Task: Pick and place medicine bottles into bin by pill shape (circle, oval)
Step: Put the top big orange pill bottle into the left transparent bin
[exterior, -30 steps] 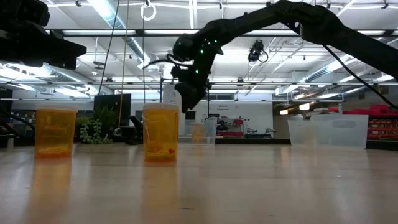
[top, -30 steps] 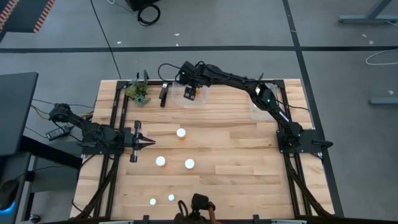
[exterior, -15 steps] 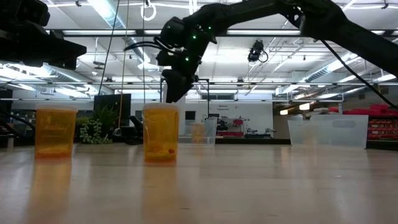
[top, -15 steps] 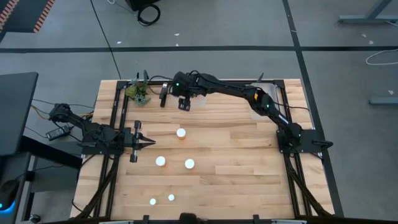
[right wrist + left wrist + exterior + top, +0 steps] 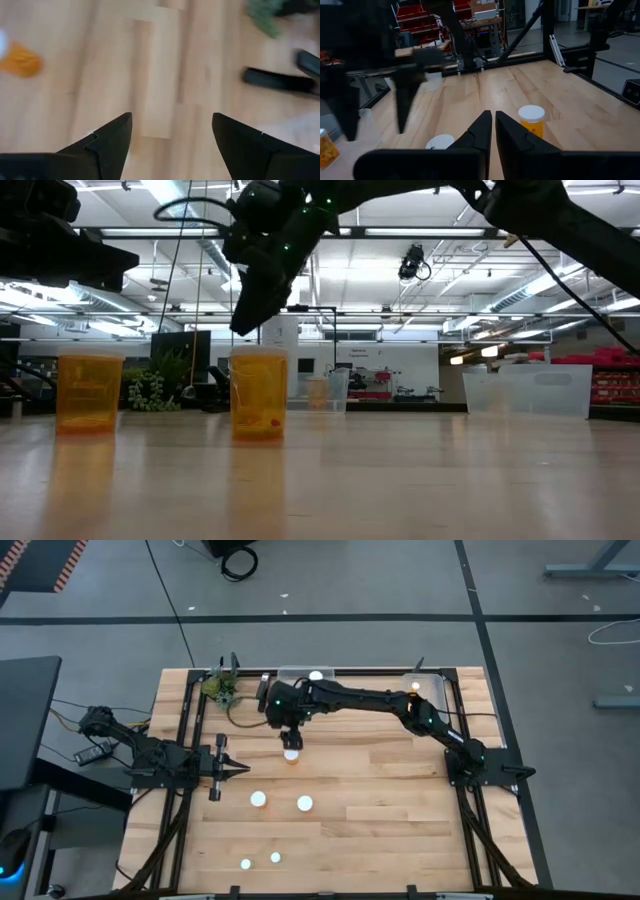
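Observation:
Several orange medicine bottles with white caps stand on the wooden table. One bottle (image 5: 291,753) is near the middle, two more (image 5: 258,799) (image 5: 304,803) nearer, two small ones (image 5: 245,863) (image 5: 275,857) by the near edge. My right gripper (image 5: 290,736) hangs open just beyond the middle bottle, slanting down, with nothing between its fingers (image 5: 111,134). My left gripper (image 5: 243,769) waits shut and level at the table's left (image 5: 493,125). A clear bin (image 5: 300,690) at the far edge holds one bottle (image 5: 316,675).
A second clear bin (image 5: 432,698) at the far right holds a capped bottle (image 5: 415,687). A small green plant (image 5: 221,688) and a dark object (image 5: 263,692) stand at the far left. Black frame rails run along the table's left and right sides.
My right gripper has swung away from above the far bin, toward the near edge and a little left, and now hangs over the table by the middle bottle. It has turned on the way and stayed open. A bottle's white cap now shows in that bin.

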Available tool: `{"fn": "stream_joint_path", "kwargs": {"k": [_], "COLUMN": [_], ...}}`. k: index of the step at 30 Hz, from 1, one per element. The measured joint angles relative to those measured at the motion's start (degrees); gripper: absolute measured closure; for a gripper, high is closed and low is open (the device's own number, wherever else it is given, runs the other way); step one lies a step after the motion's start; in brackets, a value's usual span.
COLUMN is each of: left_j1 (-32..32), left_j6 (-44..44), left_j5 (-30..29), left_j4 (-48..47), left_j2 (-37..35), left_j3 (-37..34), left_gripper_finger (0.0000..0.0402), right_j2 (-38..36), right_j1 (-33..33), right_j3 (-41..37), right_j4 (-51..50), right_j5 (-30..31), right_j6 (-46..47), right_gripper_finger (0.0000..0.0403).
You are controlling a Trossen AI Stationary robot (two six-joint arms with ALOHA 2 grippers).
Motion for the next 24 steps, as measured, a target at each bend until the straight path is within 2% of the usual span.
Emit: {"fn": "stream_joint_path", "kwargs": {"k": [4, 10, 24], "left_j1": [0.0, 0.02, 0.01], "left_j6": [0.02, 0.0, 0.0], "left_j5": [0.0, 0.0, 0.01], "left_j4": [0.0, 0.0, 0.0], "left_j2": [0.0, 0.0, 0.0], "left_j3": [0.0, 0.0, 0.0], "left_gripper_finger": [0.0366, 0.0375, 0.0369], "right_j2": [0.02, 0.22, 0.2], "right_j1": [2.13, 4.76, 5.5], "right_j3": [-0.53, -6.65, -9.7], "right_j4": [0.41, 2.44, 2.84], "right_j5": [-2.17, -2.29, -1.28], "right_j6": [-2.49, -6.67, -6.19], "right_gripper_finger": [0.012, 0.012, 0.012]}}
